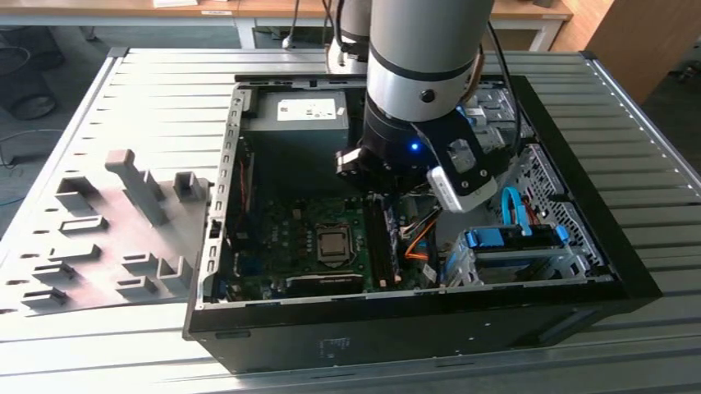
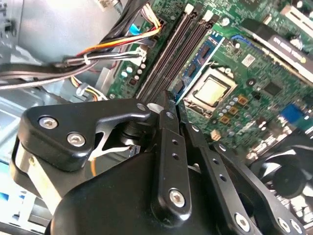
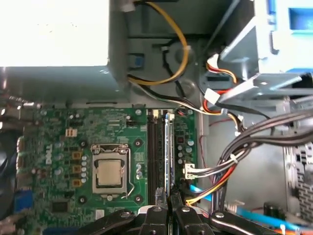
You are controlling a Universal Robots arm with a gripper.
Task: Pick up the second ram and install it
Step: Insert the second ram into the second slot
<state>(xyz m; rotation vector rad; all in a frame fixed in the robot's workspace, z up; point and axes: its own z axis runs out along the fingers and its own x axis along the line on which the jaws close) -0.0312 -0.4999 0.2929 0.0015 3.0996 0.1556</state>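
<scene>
Black jointed pincer (image 3: 167, 208) closed on second ram (image 3: 167, 147); thin, blue-green, upright.

case (image 1: 600, 246) on table (image 1: 164, 90) | holder blocks (image 1: 110, 238) at exterior view's left | hand (image 3: 167, 199) inside case, over motherboard (image 1: 287, 238)

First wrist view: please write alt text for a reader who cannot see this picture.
The black metal gripper sits at one end of a long blue-green ram stick lying along the black memory slots of the green motherboard, beside the square silver processor socket. Bundled coloured cables run on the other side.
</scene>
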